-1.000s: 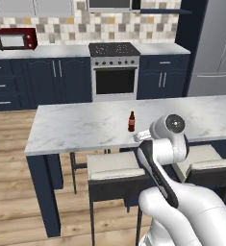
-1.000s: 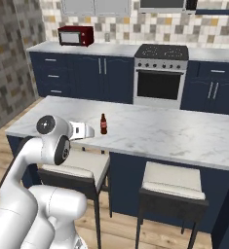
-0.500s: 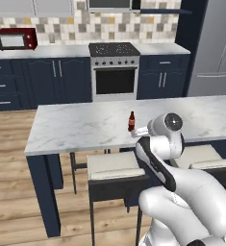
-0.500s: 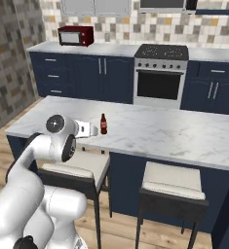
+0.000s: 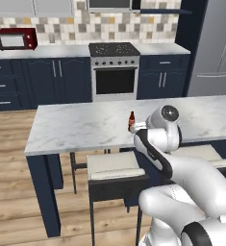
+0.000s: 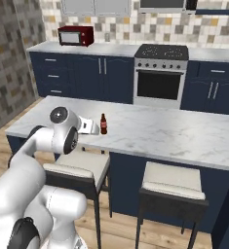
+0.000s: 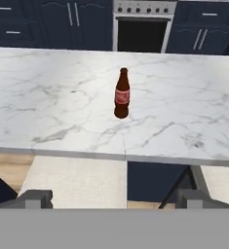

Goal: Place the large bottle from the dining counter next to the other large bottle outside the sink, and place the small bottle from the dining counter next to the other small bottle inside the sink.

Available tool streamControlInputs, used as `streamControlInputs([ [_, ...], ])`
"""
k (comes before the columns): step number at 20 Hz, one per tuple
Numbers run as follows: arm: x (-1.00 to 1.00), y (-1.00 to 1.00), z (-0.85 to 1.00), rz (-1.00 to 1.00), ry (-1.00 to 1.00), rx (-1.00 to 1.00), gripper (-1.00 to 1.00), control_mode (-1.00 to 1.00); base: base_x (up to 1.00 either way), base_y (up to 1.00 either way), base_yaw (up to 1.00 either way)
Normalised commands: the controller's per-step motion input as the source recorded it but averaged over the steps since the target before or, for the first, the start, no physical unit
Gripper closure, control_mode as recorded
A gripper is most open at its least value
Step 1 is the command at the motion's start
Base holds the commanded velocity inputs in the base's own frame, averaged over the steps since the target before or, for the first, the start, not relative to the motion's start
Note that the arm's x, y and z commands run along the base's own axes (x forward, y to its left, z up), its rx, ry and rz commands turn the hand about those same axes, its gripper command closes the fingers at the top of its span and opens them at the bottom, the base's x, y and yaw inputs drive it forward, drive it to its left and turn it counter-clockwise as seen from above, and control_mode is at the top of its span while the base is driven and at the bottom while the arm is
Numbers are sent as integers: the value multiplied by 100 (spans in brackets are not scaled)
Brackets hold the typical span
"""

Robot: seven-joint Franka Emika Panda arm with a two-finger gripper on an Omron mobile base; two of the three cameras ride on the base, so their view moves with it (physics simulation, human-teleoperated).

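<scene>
Dining counter [image 7: 47,107] spread ahead of and below the hand, far right end cut off. Gripper [image 7: 114,199] wide open, empty, short of the near edge; fingertips barely visible. Small bottle [image 7: 122,93] upright dead ahead, well apart from the fingers; label blurred, partly hidden behind the wrist in left base view.

Brownish-red small bottle [image 7: 122,93] – upright on the marble dining counter [image 7: 47,112]
</scene>
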Motion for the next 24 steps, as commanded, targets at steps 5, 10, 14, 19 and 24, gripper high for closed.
streamControlInputs([
  [5, 14, 0, 0, -4, 4, 0, -100, -100, 0, 0, 0],
  [10, 15, -6, 0, 0, 0, 1, -100, -100, 0, 0, 0],
  [14, 5, -1, 0, 0, 0, 0, -100, -100, 0, 0, 0],
  [19, 18, 0, 0, 0, 0, 0, -100, -100, 0, 0, 0],
  [24, 33, 0, 0, 0, 0, 0, -100, -100, 0, 0, 0],
])
